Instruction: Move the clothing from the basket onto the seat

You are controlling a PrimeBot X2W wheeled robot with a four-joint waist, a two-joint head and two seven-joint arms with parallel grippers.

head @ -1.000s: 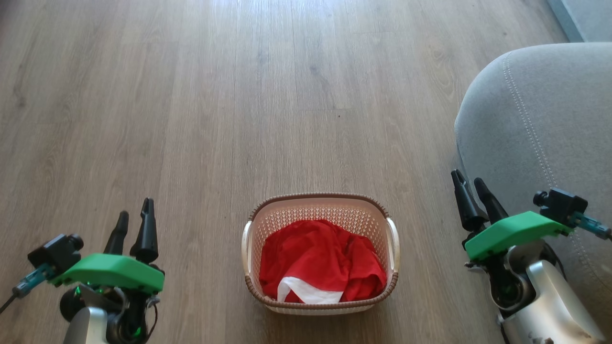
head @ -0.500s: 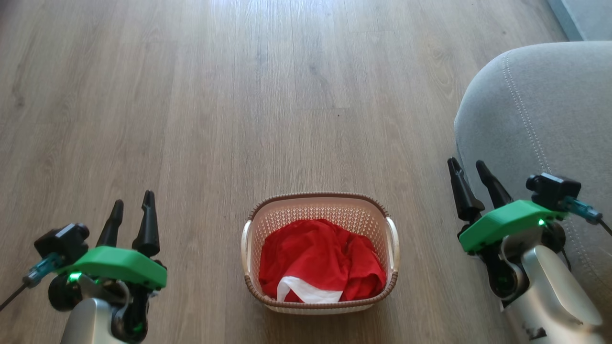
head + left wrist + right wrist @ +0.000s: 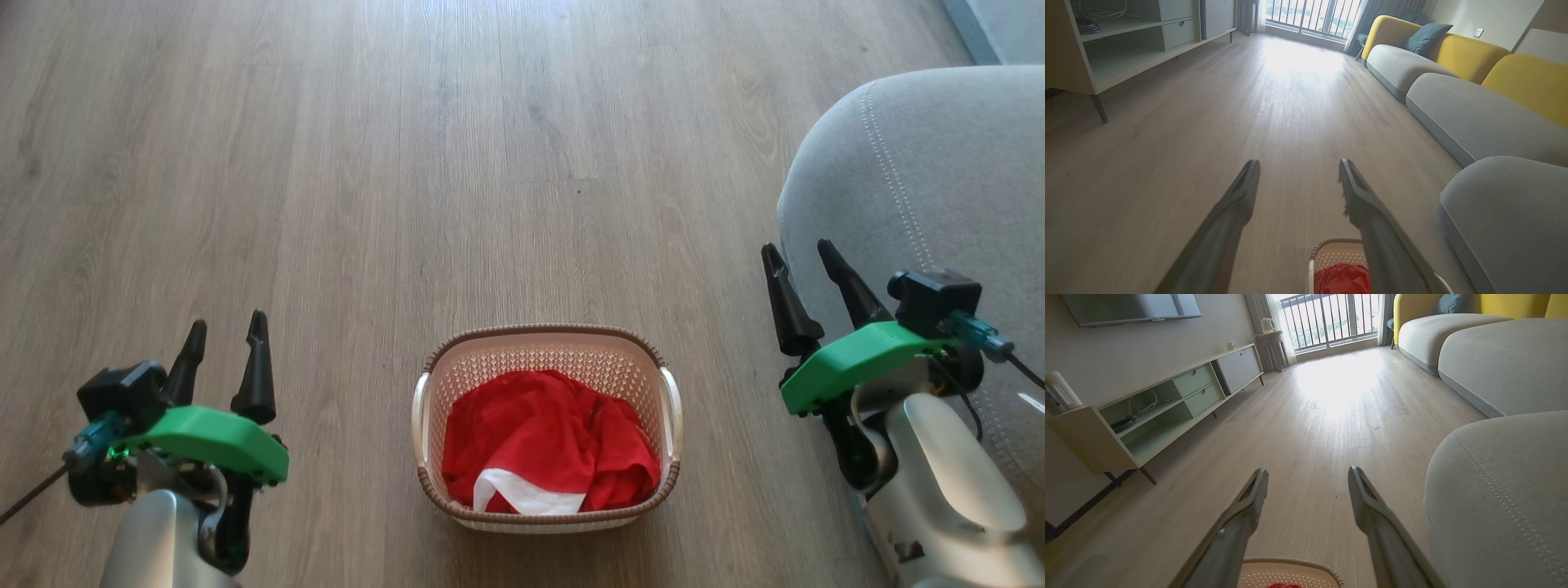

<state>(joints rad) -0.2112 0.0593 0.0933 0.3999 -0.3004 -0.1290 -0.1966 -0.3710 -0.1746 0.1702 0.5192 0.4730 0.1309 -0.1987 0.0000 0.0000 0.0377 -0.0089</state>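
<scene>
I'm looking across a wood floor [image 3: 408,163], where sunlight is glaring in through a barred window [image 3: 1331,318]. A long low cabinet [image 3: 1167,404] is standing along the left wall, with cables [image 3: 1133,412] lying on its open shelf and a TV [image 3: 1131,308] hanging above it. Yellow backrests [image 3: 1466,57] are running down the right, and a teal cushion [image 3: 1425,36] is leaning against them.

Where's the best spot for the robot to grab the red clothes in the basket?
Probably the bunched red folds in the middle of the clothing, coming straight down from above. The basket walls it in all round, so only the top is open, and raised folds are easy to pinch.
</scene>
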